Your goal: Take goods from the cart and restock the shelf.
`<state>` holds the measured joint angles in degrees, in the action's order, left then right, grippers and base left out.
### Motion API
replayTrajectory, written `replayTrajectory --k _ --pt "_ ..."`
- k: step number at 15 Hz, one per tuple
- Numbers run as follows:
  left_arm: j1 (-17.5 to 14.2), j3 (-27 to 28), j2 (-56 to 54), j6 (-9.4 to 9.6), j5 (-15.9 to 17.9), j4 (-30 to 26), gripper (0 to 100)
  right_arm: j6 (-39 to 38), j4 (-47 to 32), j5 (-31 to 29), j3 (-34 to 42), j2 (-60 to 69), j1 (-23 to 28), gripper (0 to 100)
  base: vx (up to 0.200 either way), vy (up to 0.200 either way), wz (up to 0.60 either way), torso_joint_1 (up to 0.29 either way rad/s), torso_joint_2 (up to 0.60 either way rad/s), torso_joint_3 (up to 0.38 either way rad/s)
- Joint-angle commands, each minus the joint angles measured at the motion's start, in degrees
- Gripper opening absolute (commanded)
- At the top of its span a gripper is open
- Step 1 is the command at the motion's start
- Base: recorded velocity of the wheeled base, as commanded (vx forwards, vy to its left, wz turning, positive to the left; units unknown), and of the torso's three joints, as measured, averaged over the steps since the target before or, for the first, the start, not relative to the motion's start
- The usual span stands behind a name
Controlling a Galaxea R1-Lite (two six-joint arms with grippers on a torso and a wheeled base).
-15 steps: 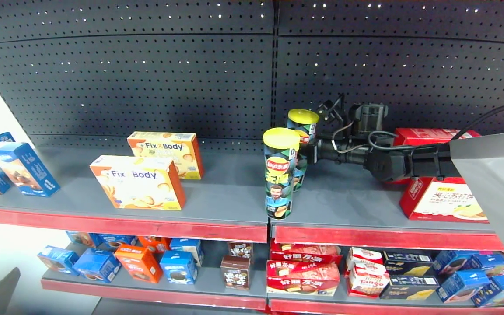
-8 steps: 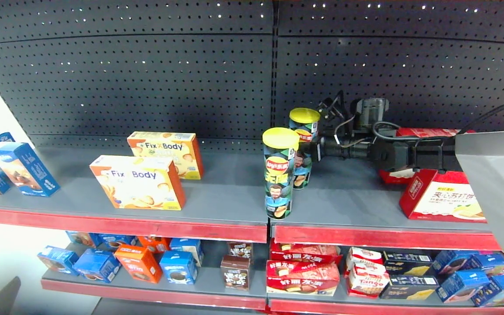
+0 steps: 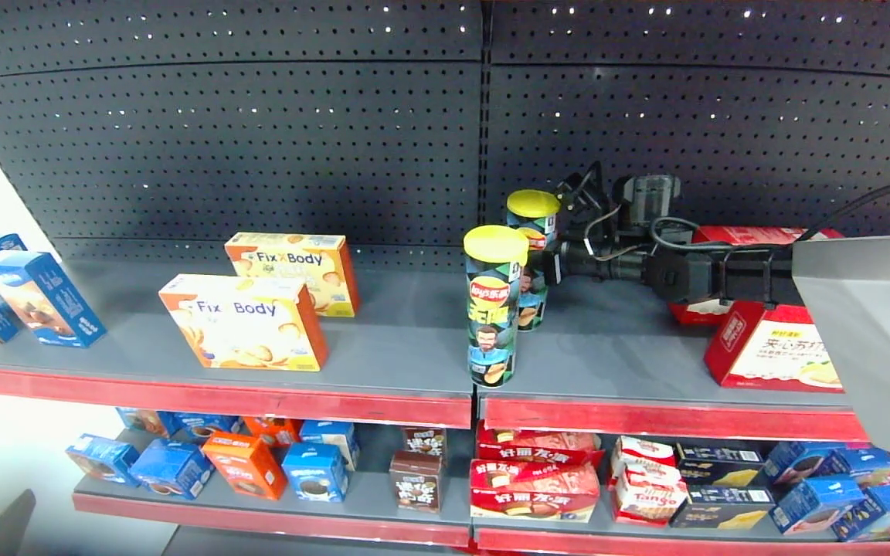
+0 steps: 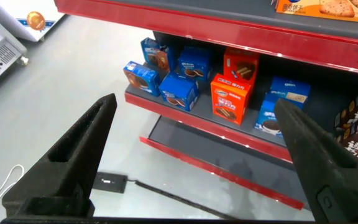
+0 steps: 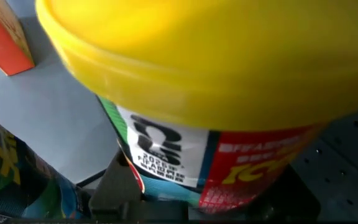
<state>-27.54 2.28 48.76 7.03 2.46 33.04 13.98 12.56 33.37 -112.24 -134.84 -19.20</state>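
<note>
— Two claws: what are they doing?

— The right gripper [image 3: 539, 266] is clenched on the rear chip canister [image 3: 531, 224], which stands upright just behind the front chip canister [image 3: 493, 309] on the upper shelf [image 3: 391, 340]. The left gripper [image 4: 194, 106] hangs spread wide with nothing in it, down near the blue snack boxes [image 4: 179, 93].

— Progress?

— Nearly placed, I judge. I can't tell whether its base is on the deck or just above it. Letting go and backing out remain, and how many more goods wait I can't say.

— Room?

— It's tight in front, with the two canisters almost touching, and the pegboard [image 3: 337, 154] is near behind. The red cracker box [image 3: 773, 355] sits under the forearm. Open deck runs toward the orange biscuit boxes [image 3: 248, 320].
</note>
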Motion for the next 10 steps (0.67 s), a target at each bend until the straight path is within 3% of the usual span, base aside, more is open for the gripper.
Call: replayTrajectory --k 1,8,9,10 --pt "-0.1 0.0 0.1 0.0 0.0 0.0 100 0.0 -0.1 0.1 -0.1 -0.2 -0.2 0 0.0 0.0 0.0 0.0 0.0 0.0" --pt "-0.1 0.1 0.1 0.09 -0.1 -1.7 100 0.0 -6.1 0.1 -2.4 -0.3 -0.7 0 0.0 0.0 0.0 0.0 0.0 0.0" --pt "-0.1 0.1 0.1 0.09 -0.1 -1.7 100 0.0 -6.1 0.1 -2.4 -0.3 -0.7 100 0.0 0.0 0.0 0.0 0.0 0.0" --pt "-0.1 0.1 0.1 0.09 -0.1 -1.7 100 -0.1 -6.1 0.1 -2.4 -0.4 -0.7 100 0.0 0.0 0.0 0.0 0.0 0.0"
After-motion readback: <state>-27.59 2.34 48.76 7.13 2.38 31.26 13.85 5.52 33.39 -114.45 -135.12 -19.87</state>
